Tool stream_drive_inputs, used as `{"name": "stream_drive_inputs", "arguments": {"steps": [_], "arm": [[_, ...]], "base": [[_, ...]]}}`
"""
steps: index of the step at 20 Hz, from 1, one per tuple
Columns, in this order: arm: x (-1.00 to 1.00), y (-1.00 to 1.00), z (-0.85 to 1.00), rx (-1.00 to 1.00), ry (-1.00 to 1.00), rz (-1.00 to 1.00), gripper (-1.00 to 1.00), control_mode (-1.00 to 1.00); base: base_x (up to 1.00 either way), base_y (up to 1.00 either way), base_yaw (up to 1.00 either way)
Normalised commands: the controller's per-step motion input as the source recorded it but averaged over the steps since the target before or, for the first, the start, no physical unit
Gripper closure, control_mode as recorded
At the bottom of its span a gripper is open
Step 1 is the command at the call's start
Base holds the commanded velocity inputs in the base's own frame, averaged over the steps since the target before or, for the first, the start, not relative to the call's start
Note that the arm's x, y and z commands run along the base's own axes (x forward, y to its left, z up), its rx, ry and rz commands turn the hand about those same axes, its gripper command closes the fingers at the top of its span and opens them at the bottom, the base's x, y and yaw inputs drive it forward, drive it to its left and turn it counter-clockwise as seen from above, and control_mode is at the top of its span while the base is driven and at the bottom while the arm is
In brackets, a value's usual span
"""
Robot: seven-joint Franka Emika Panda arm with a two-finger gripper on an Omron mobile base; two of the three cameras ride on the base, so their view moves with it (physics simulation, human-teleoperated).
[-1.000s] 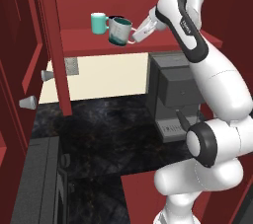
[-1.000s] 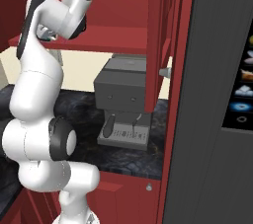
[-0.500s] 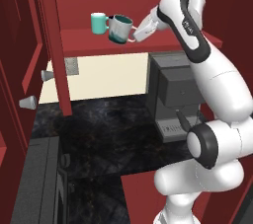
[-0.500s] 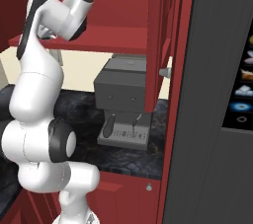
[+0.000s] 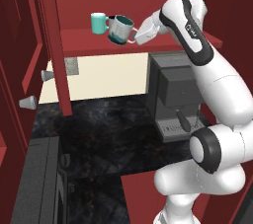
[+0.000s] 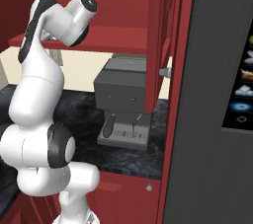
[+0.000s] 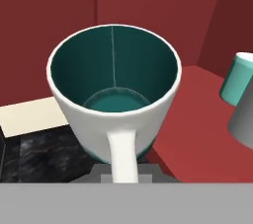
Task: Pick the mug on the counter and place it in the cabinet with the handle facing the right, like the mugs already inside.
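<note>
mug (image 5: 120, 29) | tilted above cabinet shelf (image 5: 99, 42) edge | hand (image 5: 139, 37) clamped on handle (image 7: 123, 156)

Brightness: you get even, moderate light across all three views, with no visible lamp.
Shadows: under the cabinet (image 5: 148, 40) shelf, the worktop (image 5: 108, 134) reads very dark; the coffee machine (image 6: 123, 94) shows a darker front face below its lighter top.
Glare: only faint grey flecks break the worktop's gloss; the arm's white shells carry soft shading, nothing blown out.
Sharpness: edges look crisp but slightly jagged, typical of rendering; you see no motion blur.
Close-up: in the hand view the mug (image 7: 113, 104) is sharp, its teal inside darker up the wall above the base.
Distortion: the cabinet's straight lines stay straight towards the frame edges.
</note>
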Motion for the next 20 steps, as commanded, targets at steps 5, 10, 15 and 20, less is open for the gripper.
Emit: {"name": "stream_drive_inputs", "arguments": {"steps": [5,10,15,20], "arm": [[0.06,0.00,0.00,0.00,0.00,0.00,1.00,-1.00],[0.12,0.00,0.00,0.00,0.00,0.00,1.00,-1.00],[0.25,0.00,-0.05,0.00,0.00,0.00,1.00,-1.00],[0.19,0.00,-0.09,0.00,0.00,0.00,1.00,-1.00]], "base": [[0.00,0.00,0.00],[0.00,0.00,0.00],[0.00,0.00,0.00],[0.00,0.00,0.00]]}}
